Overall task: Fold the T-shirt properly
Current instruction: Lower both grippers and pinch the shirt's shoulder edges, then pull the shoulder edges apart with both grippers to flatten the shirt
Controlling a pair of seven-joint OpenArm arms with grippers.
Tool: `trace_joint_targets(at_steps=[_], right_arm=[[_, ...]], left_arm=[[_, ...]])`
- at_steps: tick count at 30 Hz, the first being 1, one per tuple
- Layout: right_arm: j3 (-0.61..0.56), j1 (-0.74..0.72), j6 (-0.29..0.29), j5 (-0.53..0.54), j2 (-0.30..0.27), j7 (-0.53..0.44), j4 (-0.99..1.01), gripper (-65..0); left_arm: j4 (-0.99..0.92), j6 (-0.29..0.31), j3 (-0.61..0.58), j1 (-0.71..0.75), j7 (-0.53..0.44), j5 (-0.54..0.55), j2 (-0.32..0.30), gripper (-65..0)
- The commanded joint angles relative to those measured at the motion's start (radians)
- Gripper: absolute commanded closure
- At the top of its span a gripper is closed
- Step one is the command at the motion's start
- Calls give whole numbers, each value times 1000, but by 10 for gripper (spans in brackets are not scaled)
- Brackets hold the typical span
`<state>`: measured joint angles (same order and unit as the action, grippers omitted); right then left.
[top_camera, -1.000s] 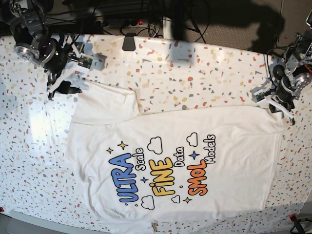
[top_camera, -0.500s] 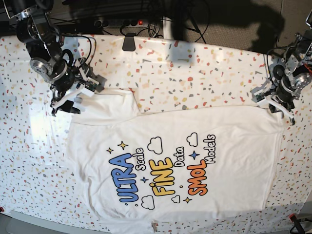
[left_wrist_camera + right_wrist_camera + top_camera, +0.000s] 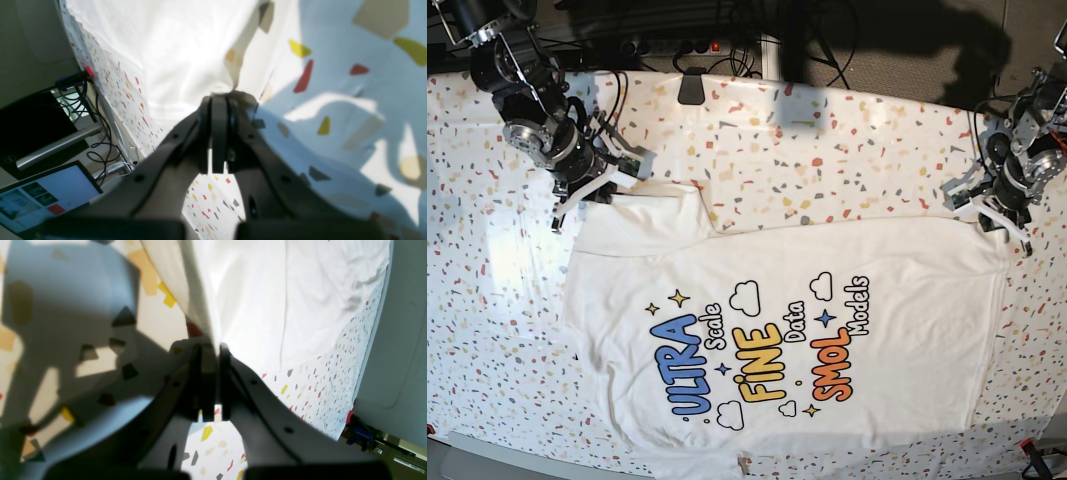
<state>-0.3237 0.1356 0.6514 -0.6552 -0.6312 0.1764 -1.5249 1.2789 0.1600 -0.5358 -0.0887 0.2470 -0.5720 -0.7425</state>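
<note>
The white T-shirt [image 3: 907, 280] lies flat on the speckled table cover, print side up, with "ULTRA", "FINE" and "SMOL" showing. In the base view my left gripper [image 3: 997, 216] sits at the shirt's upper right corner. The left wrist view shows that gripper [image 3: 217, 98] shut, pinching the edge of the T-shirt [image 3: 173, 50]. My right gripper [image 3: 593, 192] is at the sleeve on the upper left. In the right wrist view this gripper [image 3: 210, 347] is shut, with an edge of the T-shirt [image 3: 260, 290] caught between its fingers.
The terrazzo table cover [image 3: 827, 150] reaches past the shirt on all sides. A black clip [image 3: 692, 86] holds it at the back edge, with cables behind. A red clamp [image 3: 1027, 446] sits at the front right corner. A screen [image 3: 43, 190] stands beside the table.
My right arm has moved right and down onto the sleeve, and its open jaws have closed on the cloth. The left arm and the shirt have not moved.
</note>
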Motion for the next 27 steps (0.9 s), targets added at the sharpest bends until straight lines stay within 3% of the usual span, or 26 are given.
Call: trace_joint_targets(at_steps=[1,6,8,11,14,21,27], right_arm=[[2,-3,29,13,-14,19,-1,0],[2,-3,29,148,-14,80,-1,0],[2,-3,20,235,-14,173,-6,0],[2,-2,-37,335,-16,313,-38,0],[3,0,-50,353,-23,341,-90,0],[3,61,-54,353,-63,397,-208,0],[30,191,-106,352,-98,495,-317,0]], left_arm=[[10,-14,10,-17,0,-3,-20,0],[10,-15,10,-17,0,-3,-20,0],[10,-15,10,-17,0,-3,-20,0],[10,-15,10,-17,0,-3,-20,0],[11,-15,10,-17,5,-3,-20,0],[59,-15,10,-11,131,-3,-21,0],[158,-14,10,17,209,-3,-21,0]])
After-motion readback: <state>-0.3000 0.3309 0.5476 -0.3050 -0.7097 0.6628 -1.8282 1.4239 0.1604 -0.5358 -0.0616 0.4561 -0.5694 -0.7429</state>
